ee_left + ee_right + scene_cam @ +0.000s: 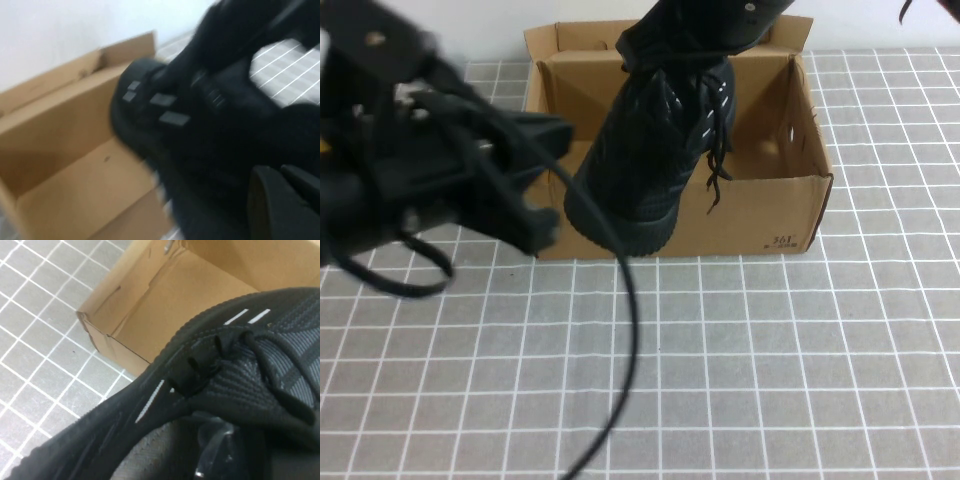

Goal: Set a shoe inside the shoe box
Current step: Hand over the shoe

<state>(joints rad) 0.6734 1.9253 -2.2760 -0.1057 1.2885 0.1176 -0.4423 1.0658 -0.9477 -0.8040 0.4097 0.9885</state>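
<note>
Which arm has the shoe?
The right gripper, shut on the shoe over the box. The left gripper, shut, holds nothing.

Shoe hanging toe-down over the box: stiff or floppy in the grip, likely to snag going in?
The shoe is probably soft at the knit collar, where the right pincer is shut on it. Its loose laces may drag on the shoe box front wall. The left pincer is shut beside the box.
</note>
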